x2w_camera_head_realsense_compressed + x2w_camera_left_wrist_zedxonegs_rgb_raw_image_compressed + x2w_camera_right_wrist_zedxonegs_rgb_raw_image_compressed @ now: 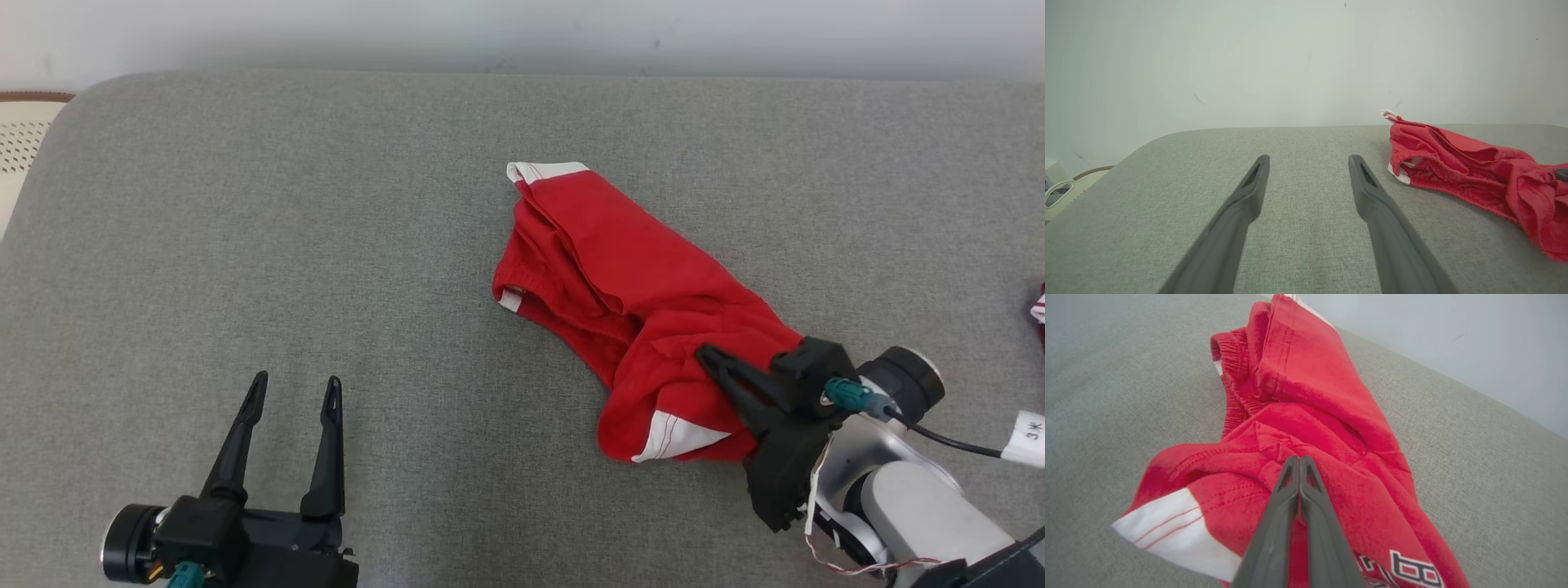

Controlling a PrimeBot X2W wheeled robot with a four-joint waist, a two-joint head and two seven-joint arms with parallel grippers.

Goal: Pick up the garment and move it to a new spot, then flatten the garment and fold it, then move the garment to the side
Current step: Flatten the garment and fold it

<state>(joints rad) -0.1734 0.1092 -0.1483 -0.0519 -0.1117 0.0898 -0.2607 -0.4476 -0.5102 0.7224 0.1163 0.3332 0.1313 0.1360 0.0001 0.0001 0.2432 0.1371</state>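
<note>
The garment (620,269) is a red pair of shorts with white trim, lying crumpled on the grey padded surface (245,229) right of centre. My right gripper (709,357) comes in from the lower right, its fingers pressed together on a pinch of cloth at the garment's near end. In the right wrist view the shut tips (1299,458) sit in a puckered fold of the garment (1310,396), next to a white hem patch. At the lower left my left gripper (296,380) stands open and holds nothing. In the left wrist view the left gripper (1308,159) points at bare surface, with the garment (1453,171) off to its right.
A pale wall runs behind the surface. A cream perforated object (20,139) lies past the rounded left corner. A scrap of another red and white item (1038,310) peeks in at the right edge. A black cable with a white tag (1029,437) trails from my right wrist.
</note>
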